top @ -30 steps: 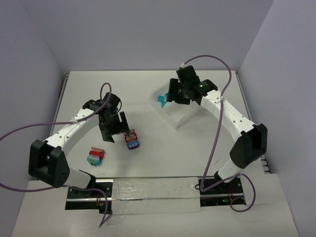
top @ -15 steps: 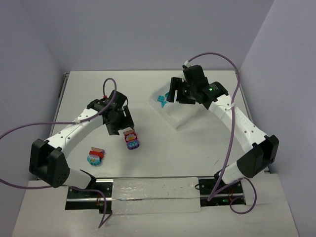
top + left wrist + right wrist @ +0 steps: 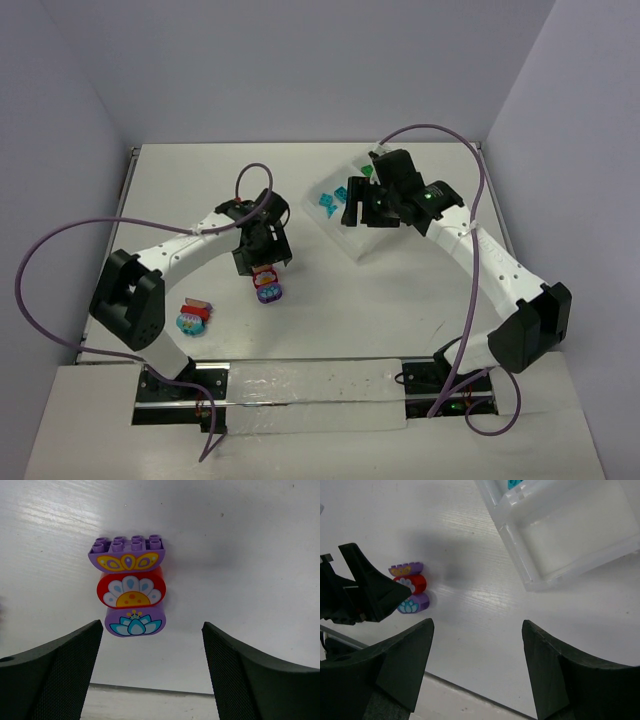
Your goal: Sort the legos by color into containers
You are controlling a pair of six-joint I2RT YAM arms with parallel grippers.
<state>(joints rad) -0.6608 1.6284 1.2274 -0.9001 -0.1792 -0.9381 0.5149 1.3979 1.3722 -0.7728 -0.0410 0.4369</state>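
Shifting: left gripper [image 3: 152, 626] has swung toward the tray [image 3: 520, 567] and now hangs over the purple-red clump [image 3: 131, 592]; fingers spread, nothing held.
Right gripper [image 3: 477, 625]: spread wider than before, empty, at the tray's clump-side edge.
Meaning: clump pick looks next; it likely needs splitting.
Tray contents: teal bricks [image 3: 326, 205] in one compartment; the one nearest the clump looks bare.
Second clump [image 3: 191, 318]: well apart from the tray.

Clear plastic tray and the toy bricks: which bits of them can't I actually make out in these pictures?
- Clear plastic tray: overhead, the right gripper covers its middle; the right wrist view's top edge cuts it off.
- Teal bricks inside: too small to count.
- Red-and-teal brick clump: overhead only, too small for detail.
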